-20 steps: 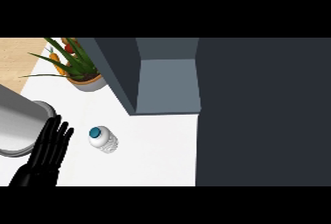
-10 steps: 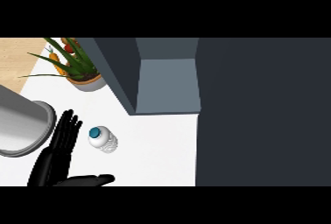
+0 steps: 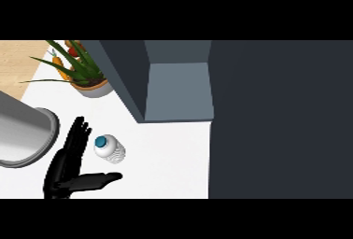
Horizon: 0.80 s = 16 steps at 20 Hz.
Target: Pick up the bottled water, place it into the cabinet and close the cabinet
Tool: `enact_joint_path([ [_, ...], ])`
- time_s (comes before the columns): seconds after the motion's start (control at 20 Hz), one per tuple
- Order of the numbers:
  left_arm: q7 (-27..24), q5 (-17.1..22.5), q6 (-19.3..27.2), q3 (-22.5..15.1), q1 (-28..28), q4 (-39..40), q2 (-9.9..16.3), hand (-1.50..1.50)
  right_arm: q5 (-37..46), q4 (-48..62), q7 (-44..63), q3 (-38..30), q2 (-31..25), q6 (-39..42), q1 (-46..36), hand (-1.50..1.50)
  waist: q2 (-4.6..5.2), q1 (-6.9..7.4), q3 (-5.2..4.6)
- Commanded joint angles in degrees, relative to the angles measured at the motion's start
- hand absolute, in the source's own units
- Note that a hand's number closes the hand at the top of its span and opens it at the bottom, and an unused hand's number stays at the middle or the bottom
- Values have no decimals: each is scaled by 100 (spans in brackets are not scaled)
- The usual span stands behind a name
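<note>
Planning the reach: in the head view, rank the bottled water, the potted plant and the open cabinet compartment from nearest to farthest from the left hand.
1. Bottled water, just right of the left hand.
2. Potted plant, up the counter, beyond the hand.
3. Cabinet compartment, up and to the right, farthest.

Bottled water [image 3: 109, 149]: clear ribbed plastic, blue cap, standing on the white counter and seen from almost straight above, cap toward upper left. Not held. Cabinet [image 3: 176, 84]: dark grey, open, with a lighter grey-blue interior visible. It sits up and to the right of the bottle, well apart from it.
</note>
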Motion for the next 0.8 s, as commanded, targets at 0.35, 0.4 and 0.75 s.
enact_joint_path([
  [0.35,-1152,-40,-291,514,-889,2444,-55,-150,-961,-1115,282,23,-41,-191,453,-150,28,-15,-11],
  [0.4,-1180,12,-272,482,-731,2182,-140,-150,-1089,-1283,339,10,-49,-273,518,-150,12,29,-6],
  [0.75,-2233,492,-1208,884,-1076,3581,-225,-150,-1307,-1097,147,-233,-321,-167,646,-150,21,3,-14],
])
